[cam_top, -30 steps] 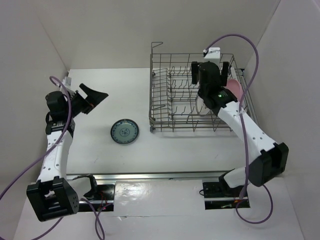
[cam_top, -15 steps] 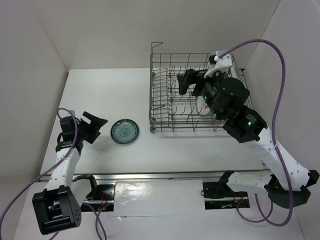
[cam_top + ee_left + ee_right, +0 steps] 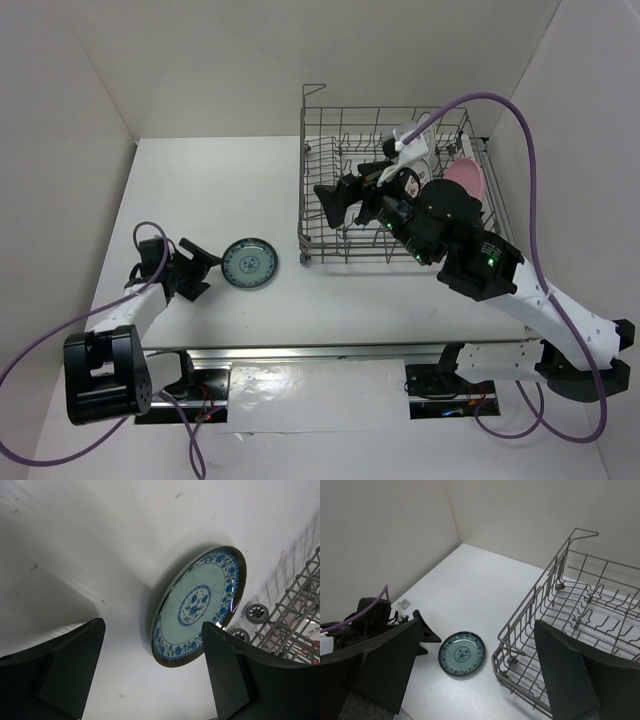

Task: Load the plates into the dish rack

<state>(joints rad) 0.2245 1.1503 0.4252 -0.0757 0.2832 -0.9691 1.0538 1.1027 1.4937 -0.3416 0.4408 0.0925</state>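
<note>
From above, we've got the left gripper point(image 3: 205, 270) down low near the table point(image 3: 200, 180)'s near left corner, jaws apart and aimed at the teal plate point(image 3: 250, 264). The plate lies flat just beside the gripper, near the dish rack point(image 3: 303, 200)'s near left corner. It's low, we reckon, because a flat plate must be taken by its rim. The right gripper point(image 3: 345, 195) hangs over the rack's left half, jaws wide and empty, and a pink plate point(image 3: 467, 182) stands on edge at the rack's right end. Left wrist now: the plate is dead ahead between the two fingers, neither touching it yet. Right wrist: we look down past spread fingers onto plate and rack corner, probably held clear so the left arm can bring the plate in
</note>
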